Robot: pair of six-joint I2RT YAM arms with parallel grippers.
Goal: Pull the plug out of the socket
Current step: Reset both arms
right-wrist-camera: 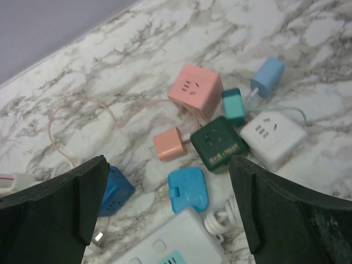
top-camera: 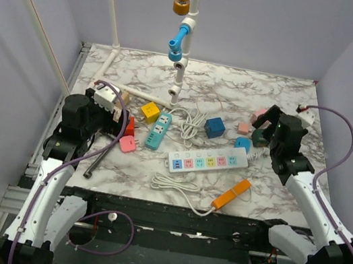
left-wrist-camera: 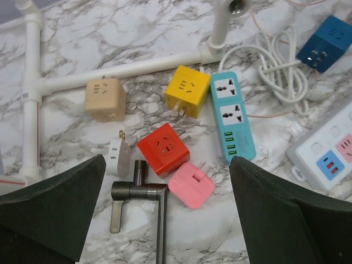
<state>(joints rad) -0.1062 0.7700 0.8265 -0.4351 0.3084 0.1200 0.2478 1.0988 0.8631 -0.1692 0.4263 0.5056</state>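
At the middle of the marble table (top-camera: pixel 275 190), the socket (top-camera: pixel 207 159) lies flat and slanted. A light blue plug (right-wrist-camera: pixel 187 190) sits just beside its far edge near the right end. The left gripper (left-wrist-camera: pixel 168 165) hangs spread wide and empty over a red cube (left-wrist-camera: pixel 163 149) to the strip's left. The right gripper (right-wrist-camera: pixel 168 159), equally wide and empty, hangs over the plug and a green cube (right-wrist-camera: pixel 218 143).

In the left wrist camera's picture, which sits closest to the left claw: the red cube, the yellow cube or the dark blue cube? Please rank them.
From the left gripper, nearest first:
1. red cube: just ahead, in the middle of the view.
2. yellow cube: beyond the red one, slightly to the right.
3. dark blue cube: farthest, in the top right corner.
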